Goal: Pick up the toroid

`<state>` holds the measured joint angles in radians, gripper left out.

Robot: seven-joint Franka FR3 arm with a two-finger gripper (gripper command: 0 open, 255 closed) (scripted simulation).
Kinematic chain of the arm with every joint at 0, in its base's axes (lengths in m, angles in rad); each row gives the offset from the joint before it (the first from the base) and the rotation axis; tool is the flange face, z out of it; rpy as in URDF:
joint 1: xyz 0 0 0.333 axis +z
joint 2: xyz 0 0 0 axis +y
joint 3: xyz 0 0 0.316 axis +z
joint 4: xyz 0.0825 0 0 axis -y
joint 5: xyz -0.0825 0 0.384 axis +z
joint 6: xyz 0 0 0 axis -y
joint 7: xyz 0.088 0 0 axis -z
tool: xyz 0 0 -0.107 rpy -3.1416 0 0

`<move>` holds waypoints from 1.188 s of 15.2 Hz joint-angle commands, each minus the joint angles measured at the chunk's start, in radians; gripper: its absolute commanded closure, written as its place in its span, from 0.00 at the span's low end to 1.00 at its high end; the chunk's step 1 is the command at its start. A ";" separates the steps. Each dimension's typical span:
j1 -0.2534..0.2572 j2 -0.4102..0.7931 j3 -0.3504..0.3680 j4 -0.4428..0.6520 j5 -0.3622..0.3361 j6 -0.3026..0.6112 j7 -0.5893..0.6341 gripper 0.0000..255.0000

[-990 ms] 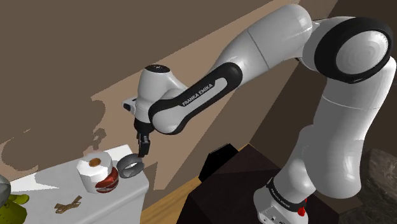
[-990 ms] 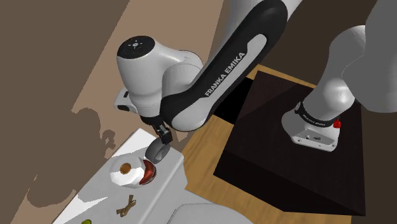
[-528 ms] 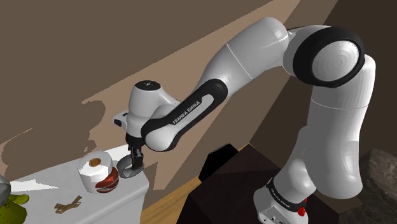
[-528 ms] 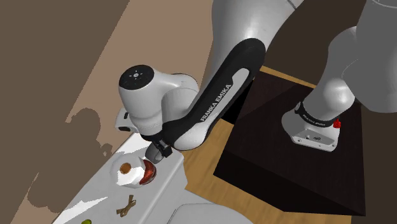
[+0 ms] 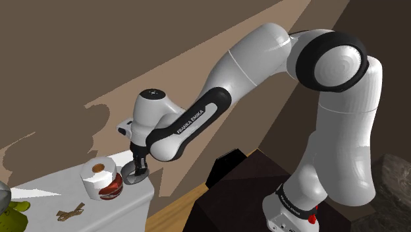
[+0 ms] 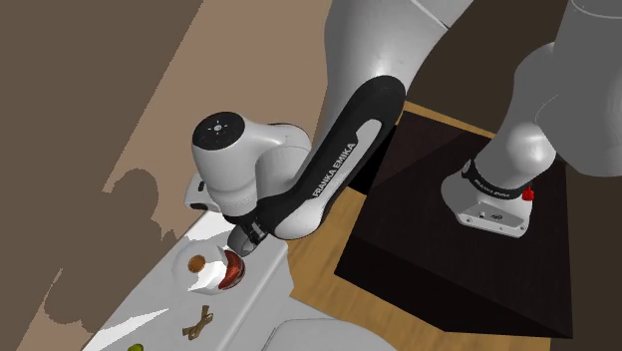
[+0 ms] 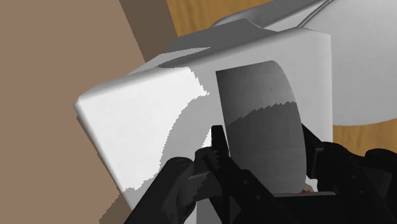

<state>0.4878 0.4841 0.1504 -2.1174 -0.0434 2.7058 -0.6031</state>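
The toroid (image 5: 136, 177) is a grey ring standing on edge at the near corner of a white counter (image 5: 39, 191). My black gripper (image 5: 138, 169) has come down over it from above. In the wrist view the ring (image 7: 254, 102) sits between the two fingers (image 7: 217, 145), which press against its flat sides, so the gripper (image 7: 263, 141) is shut on it. From the second exterior view the ring (image 6: 242, 245) is mostly hidden under the hand (image 6: 246, 235). The ring still rests on the counter (image 7: 140, 127).
Beside the ring stands a white roll with a brown top (image 5: 97, 173), and a red-brown bowl-like thing (image 5: 112, 190) leans against it. A small brown twig shape (image 5: 71, 212) and a green object (image 5: 13, 211) lie further along. The dark stand (image 5: 244, 191) is close by.
The hand has dropped from above the ring down onto it, and the fingers have gone from wide apart to pressed against the ring. The ring stayed where it was.
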 commanded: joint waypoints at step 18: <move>-0.016 -0.121 0.020 -0.006 0.025 -0.115 -0.012 1.00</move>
<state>0.4728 0.3723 0.1687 -2.1259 -0.0207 2.6027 -0.6149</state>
